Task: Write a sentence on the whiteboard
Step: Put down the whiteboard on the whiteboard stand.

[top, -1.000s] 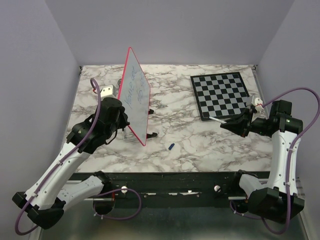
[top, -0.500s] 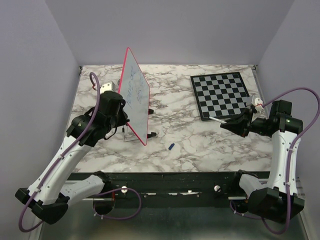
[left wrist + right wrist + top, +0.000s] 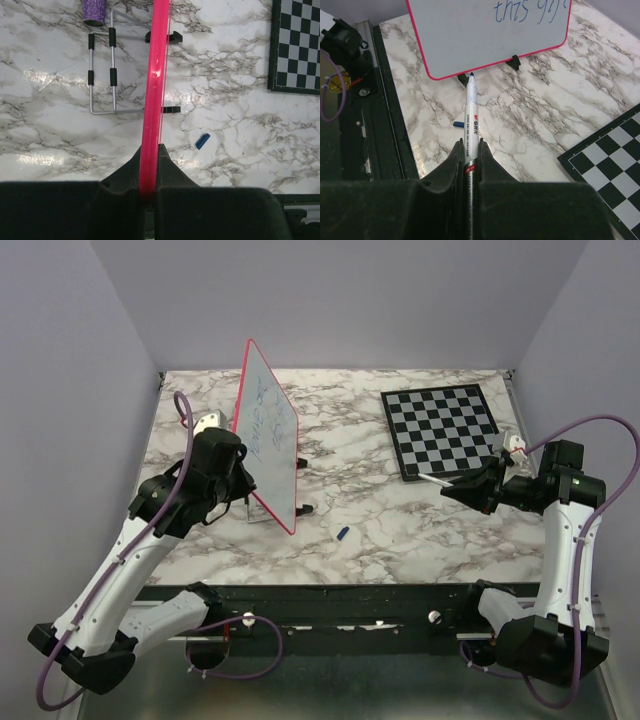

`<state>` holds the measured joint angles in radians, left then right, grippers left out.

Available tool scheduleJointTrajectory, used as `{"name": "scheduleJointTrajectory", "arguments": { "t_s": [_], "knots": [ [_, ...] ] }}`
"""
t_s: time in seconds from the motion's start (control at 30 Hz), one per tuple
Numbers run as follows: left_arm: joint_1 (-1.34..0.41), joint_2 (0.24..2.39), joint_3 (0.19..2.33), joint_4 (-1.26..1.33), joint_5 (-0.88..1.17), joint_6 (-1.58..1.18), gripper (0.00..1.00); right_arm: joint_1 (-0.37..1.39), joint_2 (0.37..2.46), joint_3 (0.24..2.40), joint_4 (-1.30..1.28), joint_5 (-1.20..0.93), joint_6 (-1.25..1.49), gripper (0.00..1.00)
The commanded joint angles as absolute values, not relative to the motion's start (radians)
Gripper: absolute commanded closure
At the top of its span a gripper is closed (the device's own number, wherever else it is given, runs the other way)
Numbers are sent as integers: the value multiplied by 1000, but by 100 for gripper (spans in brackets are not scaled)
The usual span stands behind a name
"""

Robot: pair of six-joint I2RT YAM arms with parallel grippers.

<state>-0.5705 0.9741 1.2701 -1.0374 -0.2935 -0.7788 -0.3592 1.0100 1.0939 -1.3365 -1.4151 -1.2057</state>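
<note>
The whiteboard, white with a pink-red rim, stands on edge at the left of the table, tilted. My left gripper is shut on its rim, the pink edge pinched between the fingers. The sentence shows in blue on the board; only its lower words, "this gift", are in the right wrist view. My right gripper hovers at the right, shut on a white marker whose blue tip points at the board, apart from it.
A blue marker cap lies near the front edge. A grey-and-black chessboard sits at the back right. A wire stand lies left of the board, and its black feet rest on the marble beside the board.
My left arm has shifted the whiteboard a little to the left, its top edge leaning further that way. The right arm and marker have not moved.
</note>
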Motion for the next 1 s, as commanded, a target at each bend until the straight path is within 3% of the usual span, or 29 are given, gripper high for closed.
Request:
{"name": "scheduleJointTrajectory", "arguments": {
  "t_s": [0.0,0.97],
  "knots": [
    [-563,943,1220,-1157,-244,-816,100,-354,1011,1106,-1525,-1425,-1230,99],
    [-566,905,1172,-1318,-69,-857,100,-354,1003,1109,-1525,-1424,-1230,99]
  ]
}}
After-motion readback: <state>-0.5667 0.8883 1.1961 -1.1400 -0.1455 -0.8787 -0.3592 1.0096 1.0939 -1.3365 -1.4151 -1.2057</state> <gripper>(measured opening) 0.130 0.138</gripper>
